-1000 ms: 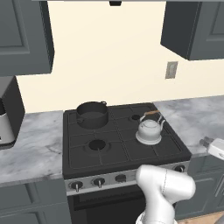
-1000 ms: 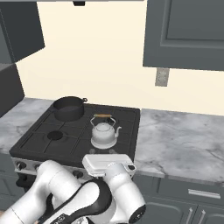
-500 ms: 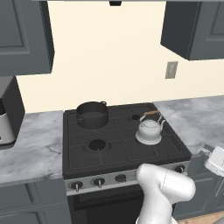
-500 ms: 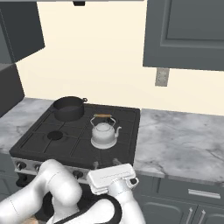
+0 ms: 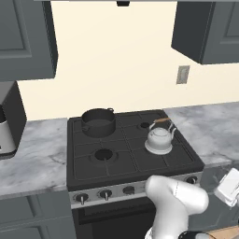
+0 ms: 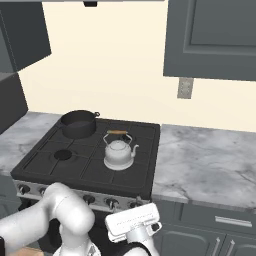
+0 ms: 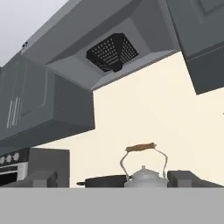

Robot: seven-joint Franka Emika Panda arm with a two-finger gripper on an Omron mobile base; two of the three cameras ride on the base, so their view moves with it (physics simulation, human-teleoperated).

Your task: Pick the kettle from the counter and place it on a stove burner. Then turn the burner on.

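Kettle (image 6: 118, 151) on stove grate, well beyond the low, open gripper (image 7: 111, 180)

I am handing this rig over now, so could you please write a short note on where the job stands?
Gripper: open, holding nothing, low in front of the stove, looking up at the kettle.
Kettle: upright on the stove's front right burner grate, off the counter. A dark pot sits on the back left burner.
Done: kettle placed on a burner.
Left: turn that burner on at the stove's front knobs; no flame shows.
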